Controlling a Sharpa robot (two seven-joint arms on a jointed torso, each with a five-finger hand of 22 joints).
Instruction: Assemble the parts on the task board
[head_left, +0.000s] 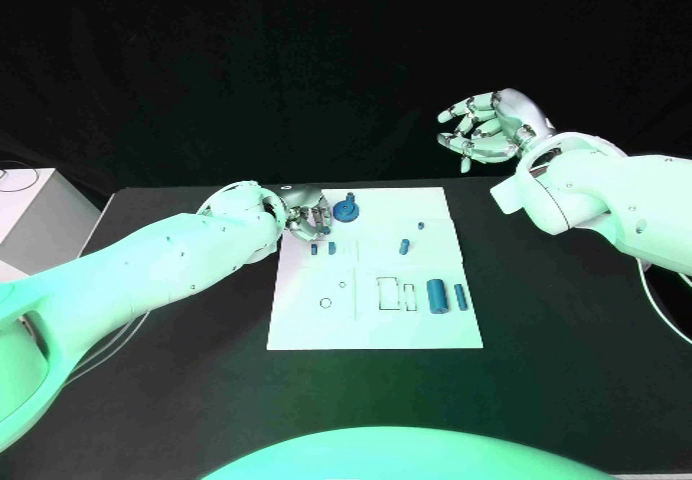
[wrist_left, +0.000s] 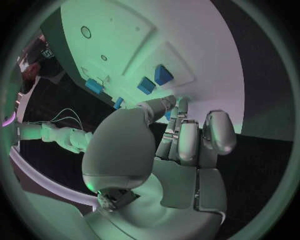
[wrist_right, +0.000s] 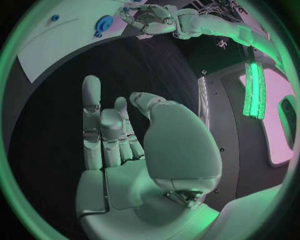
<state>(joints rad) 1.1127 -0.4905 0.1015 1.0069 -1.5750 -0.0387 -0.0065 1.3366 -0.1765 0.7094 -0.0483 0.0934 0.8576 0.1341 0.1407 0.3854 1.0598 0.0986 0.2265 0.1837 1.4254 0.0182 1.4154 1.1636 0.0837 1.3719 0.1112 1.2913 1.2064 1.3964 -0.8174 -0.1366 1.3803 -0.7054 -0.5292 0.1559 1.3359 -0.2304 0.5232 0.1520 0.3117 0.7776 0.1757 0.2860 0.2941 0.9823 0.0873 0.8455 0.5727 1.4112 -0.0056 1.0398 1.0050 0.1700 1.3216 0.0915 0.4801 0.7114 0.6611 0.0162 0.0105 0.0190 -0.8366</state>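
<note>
Head view first: the white rectangular task board (head_left: 375, 290) lies flat in the middle of the black table (head_left: 577, 350), which puts its far edge within easy reach of both arms. The left hand (head_left: 299, 215) is down over the board's far left corner, fingers curled in close, just beside the round blue knob-like part (head_left: 348, 208) that stands upright at the far edge. I cannot tell whether that hand actually grips anything; its fingers bunch together in the left wrist view, and whatever lies under them is hidden.

The right hand (head_left: 488, 127) is raised well above and beyond the board's far right corner, fingers loosely spread and holding nothing. I'd judge it is parked up there to keep out of the left arm's way.

Other small blue parts are scattered on the board: two short ones (head_left: 325, 248) near the left hand, a slim peg (head_left: 405, 246) near the middle, and a stubby blue cylinder (head_left: 436, 297) with a thinner one (head_left: 460, 296) side by side toward the right edge, next to outlined slots (head_left: 389, 293) that look meant to receive them. Most slots look unfilled, so the assembly seems to be at an early stage.
</note>
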